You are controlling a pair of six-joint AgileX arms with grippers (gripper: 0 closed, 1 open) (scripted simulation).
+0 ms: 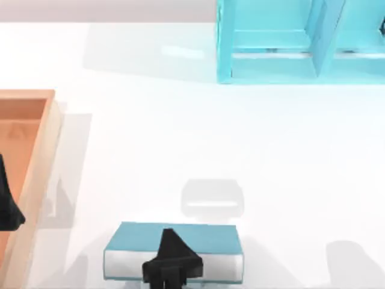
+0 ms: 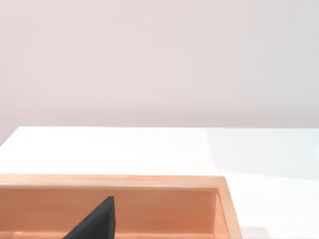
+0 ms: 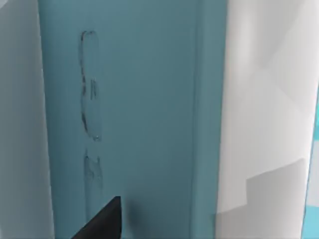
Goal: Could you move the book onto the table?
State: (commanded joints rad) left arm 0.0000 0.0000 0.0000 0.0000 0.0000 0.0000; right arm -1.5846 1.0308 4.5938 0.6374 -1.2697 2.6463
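Note:
The teal-blue book hangs flat near the front edge of the white table, white page edge toward the front. It is off the surface. My right gripper is shut on the book's front edge, at its middle. Up close in the right wrist view, the teal cover runs past one black finger. My left gripper is parked over the wooden tray at the far left.
The orange-brown wooden tray lines the left side, and its inner wall is seen in the left wrist view. A cyan shelf unit stands at the back right. Bare white table spreads between them.

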